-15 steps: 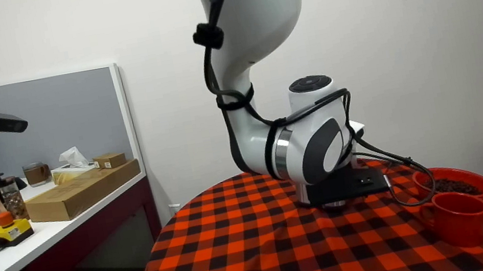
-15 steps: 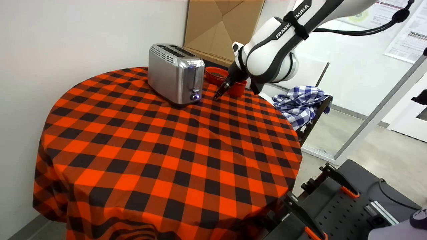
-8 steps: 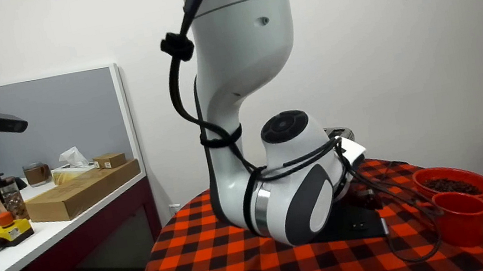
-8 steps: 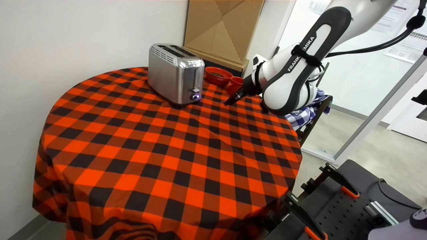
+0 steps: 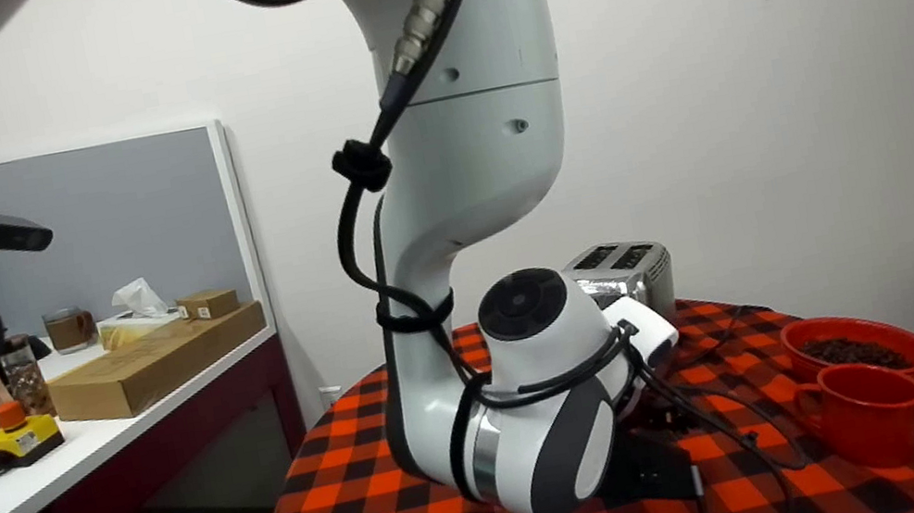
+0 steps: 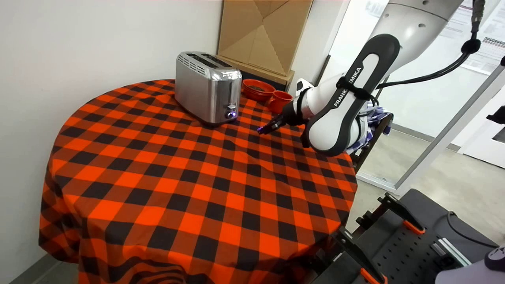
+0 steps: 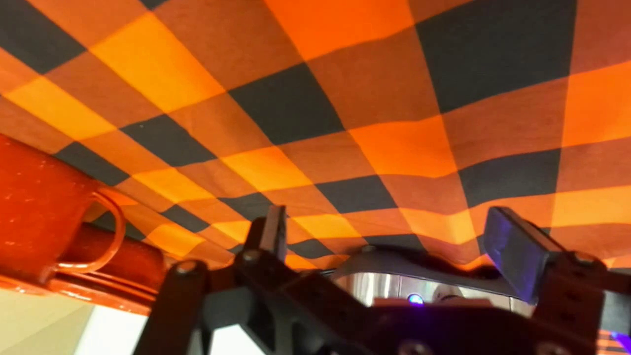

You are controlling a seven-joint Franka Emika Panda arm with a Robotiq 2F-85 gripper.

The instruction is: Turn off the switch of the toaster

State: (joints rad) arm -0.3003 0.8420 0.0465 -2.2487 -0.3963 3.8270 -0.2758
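Note:
The shiny silver toaster (image 6: 197, 92) with dark top slots stands on the checked cloth. Its near end has a lever (image 6: 231, 106), a knob (image 6: 228, 114) and a lit blue-violet light (image 6: 234, 114). In an exterior view its top (image 5: 620, 261) shows behind my arm. In the wrist view its shiny end (image 7: 372, 287) and the lit light (image 7: 415, 299) appear low between my fingers; the knob is mostly hidden. My gripper (image 6: 261, 130) is low over the cloth, apart from the toaster, facing its control end. In the wrist view my gripper (image 7: 387, 222) is open and empty, with violet light on one finger pad.
A red cup (image 6: 279, 101) and a red bowl (image 6: 257, 85) with dark bits stand beside the toaster. The cup's handle (image 7: 111, 231) is close to my gripper in the wrist view. A cardboard panel (image 6: 262, 35) stands behind. The wall runs along the toaster's far side.
My arm has swung away from the toaster's end and lower, uncovering the toaster's top and more of the red cup. In the last half second the gripper moved slightly back toward the table's middle. The toaster has not moved.

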